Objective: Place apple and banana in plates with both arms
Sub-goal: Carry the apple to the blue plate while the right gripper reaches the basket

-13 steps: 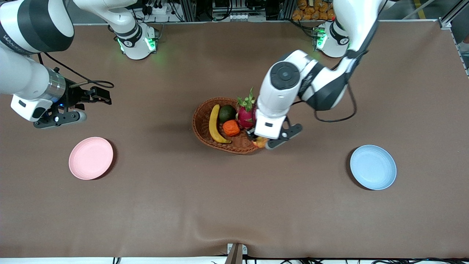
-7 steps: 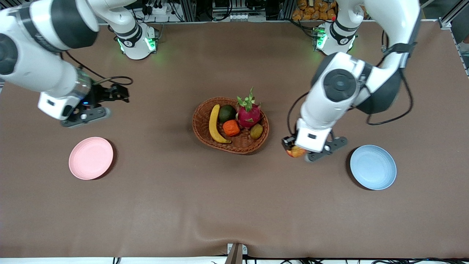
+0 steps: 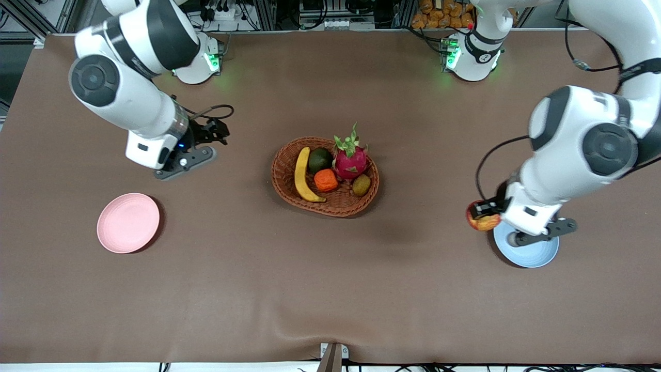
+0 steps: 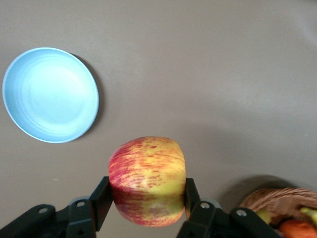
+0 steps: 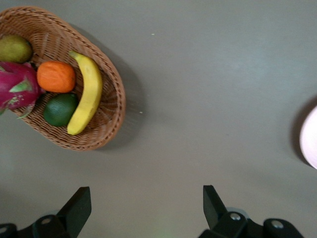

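A brown cloth-covered table [image 3: 330, 289] carries the whole layout, with the wicker basket [image 3: 285, 181] at its centre serving as the reference point.

Nearer the front camera than the basket, toward the left arm's end, sits the blue plate [image 3: 532, 256]. The left gripper [image 3: 485, 212] hangs over that plate's basket-side rim, fingers pinched on opposite flanks of the apple [image 3: 483, 221]; the left wrist view confirms a firm two-sided clamp on it. The apple is airborne, not yet in the plate.

Also nearer than the basket, toward the right arm's end, lies the pink plate [image 3: 128, 223], with nothing on it.

In the basket: the banana [image 3: 301, 175] lies along the wall at the right arm's end, beside a green fruit [image 3: 319, 159], an orange fruit [image 3: 326, 180], a dragon fruit [image 3: 351, 160] and a kiwi-like fruit [image 3: 361, 184].

Farther than the pink plate, between it and the basket, the right gripper [image 3: 206, 137] hovers over bare cloth, fingers spread wide and holding nothing.

Assessment: the apple appears rigid, smooth and light; it may roll once released. The banana looks soft-skinned and bruisable; a grasp across its mid-section, where the curve is widest and clear of neighbouring fruit, seems soundest.
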`<move>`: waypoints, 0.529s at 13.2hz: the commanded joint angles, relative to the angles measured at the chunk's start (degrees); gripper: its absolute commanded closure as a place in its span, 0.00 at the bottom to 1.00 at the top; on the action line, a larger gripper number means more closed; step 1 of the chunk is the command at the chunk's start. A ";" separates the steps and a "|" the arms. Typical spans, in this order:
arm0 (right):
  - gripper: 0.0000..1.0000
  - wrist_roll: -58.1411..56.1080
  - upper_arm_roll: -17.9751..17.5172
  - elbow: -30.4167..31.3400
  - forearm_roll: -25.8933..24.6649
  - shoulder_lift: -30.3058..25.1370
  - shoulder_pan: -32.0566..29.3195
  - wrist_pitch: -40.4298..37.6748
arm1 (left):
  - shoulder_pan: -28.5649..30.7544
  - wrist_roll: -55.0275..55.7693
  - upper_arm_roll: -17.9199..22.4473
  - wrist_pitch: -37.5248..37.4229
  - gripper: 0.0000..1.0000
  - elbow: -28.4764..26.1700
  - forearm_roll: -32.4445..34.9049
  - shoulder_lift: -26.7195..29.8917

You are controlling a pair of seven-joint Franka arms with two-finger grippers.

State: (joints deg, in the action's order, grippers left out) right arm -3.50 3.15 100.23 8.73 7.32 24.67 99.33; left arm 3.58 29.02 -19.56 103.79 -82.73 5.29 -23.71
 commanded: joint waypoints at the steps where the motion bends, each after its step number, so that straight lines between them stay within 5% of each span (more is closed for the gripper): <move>1: 0.00 0.16 0.63 -0.12 2.25 3.04 2.30 3.23 | 2.13 -3.18 -0.04 -0.61 1.00 -2.16 -0.02 -1.24; 7: 0.00 8.05 0.63 -0.12 2.26 8.50 9.86 9.82 | 10.29 -10.28 0.31 5.53 1.00 -3.66 7.45 -10.12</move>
State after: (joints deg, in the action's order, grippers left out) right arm 1.54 3.13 100.34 10.31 14.94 32.27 107.86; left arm 10.69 22.38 -18.68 107.31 -86.64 10.45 -31.99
